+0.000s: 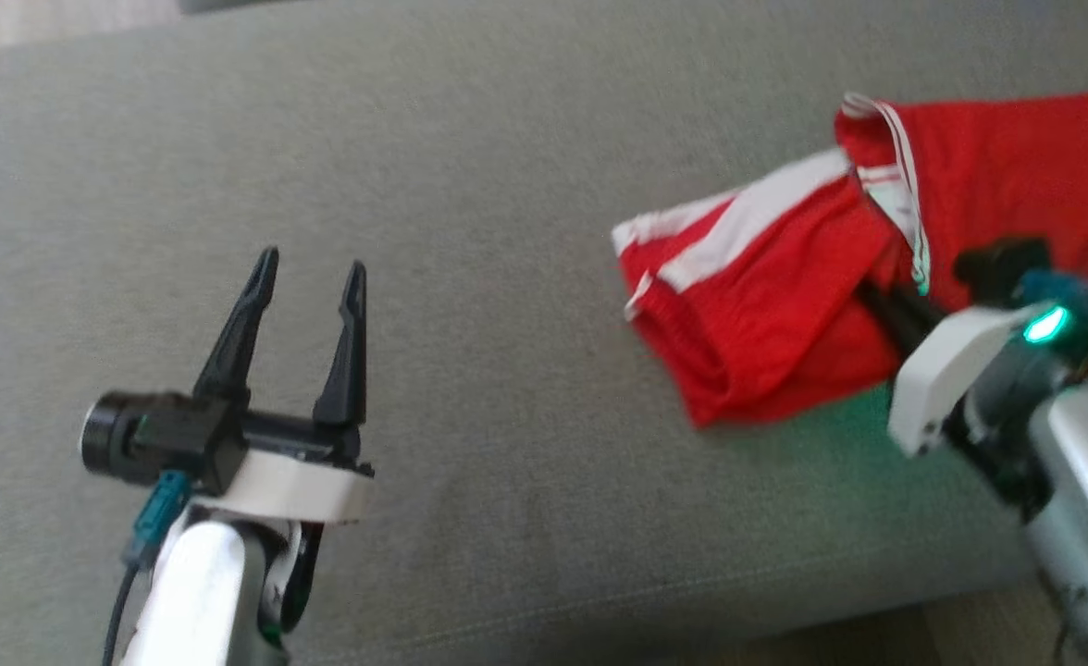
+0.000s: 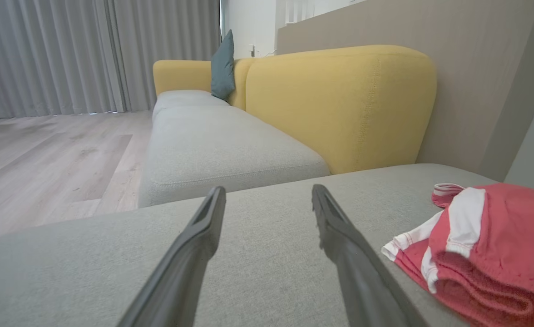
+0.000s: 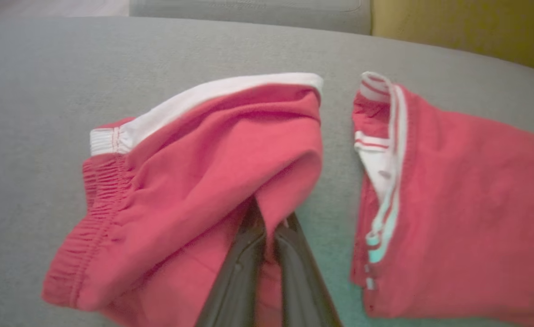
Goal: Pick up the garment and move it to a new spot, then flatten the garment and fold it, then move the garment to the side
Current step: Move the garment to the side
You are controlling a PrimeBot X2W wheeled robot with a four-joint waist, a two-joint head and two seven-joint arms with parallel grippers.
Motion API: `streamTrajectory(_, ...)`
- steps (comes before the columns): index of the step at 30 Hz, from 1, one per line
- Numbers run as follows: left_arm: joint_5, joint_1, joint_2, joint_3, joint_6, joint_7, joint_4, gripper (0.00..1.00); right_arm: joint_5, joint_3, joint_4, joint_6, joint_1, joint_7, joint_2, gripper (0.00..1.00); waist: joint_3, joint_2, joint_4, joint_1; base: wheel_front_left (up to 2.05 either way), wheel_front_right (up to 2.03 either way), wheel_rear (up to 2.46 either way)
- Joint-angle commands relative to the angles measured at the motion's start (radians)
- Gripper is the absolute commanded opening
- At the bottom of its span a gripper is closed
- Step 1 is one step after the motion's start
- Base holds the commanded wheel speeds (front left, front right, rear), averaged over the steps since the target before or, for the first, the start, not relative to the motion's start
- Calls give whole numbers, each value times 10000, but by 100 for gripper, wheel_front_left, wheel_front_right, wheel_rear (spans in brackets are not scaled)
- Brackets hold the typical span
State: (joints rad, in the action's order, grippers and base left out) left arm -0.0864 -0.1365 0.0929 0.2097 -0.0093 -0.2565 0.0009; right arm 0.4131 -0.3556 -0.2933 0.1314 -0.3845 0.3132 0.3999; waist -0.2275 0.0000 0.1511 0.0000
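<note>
The garment (image 1: 766,305) is red with white stripes and an elastic waistband, and lies bunched on the grey sofa cushion (image 1: 470,139) at the right. A second red part (image 1: 1016,176) lies flatter beside it. My right gripper (image 1: 880,301) is shut on a fold of the garment (image 3: 194,154), with its fingertips (image 3: 267,215) pinching red fabric from below. My left gripper (image 1: 313,264) hovers open over bare cushion well left of the garment, nothing between its fingers (image 2: 203,236). The left wrist view has the garment (image 2: 498,240) at its right edge.
The cushion's front edge (image 1: 599,610) runs along the bottom, with wood floor (image 2: 44,154) beyond. A yellow backrest (image 2: 339,104), a teal pillow (image 2: 223,66) and grey curtains (image 2: 67,50) stand farther off. Another grey seat (image 2: 221,150) adjoins this one.
</note>
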Motion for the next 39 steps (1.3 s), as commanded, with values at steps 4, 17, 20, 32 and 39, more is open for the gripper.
streamTrajectory(4,193,-927,271,-144,-215,-53,-481,100,-47,162,236,-7,-1021,-286,931,0,-1054,0,575,0,0,0,0)
streamTrajectory(17,359,-1904,595,146,-509,-46,-698,100,-306,1706,529,-7,-2075,338,1853,0,-2274,0,1179,0,0,0,0)
streamTrajectory(20,381,-2050,689,157,-531,-18,-747,100,-540,2134,624,-7,-2258,744,1749,0,-2501,0,1316,0,0,0,0)
streamTrajectory(32,454,-2845,927,447,-715,37,-902,100,-1750,4045,1167,-7,-2409,1326,1373,0,-3495,0,1225,0,0,0,0)
streamTrajectory(39,379,-3185,849,657,-777,-9,-806,100,-2823,5328,1099,-7,-2001,1478,536,0,-3802,0,887,0,0,0,0)
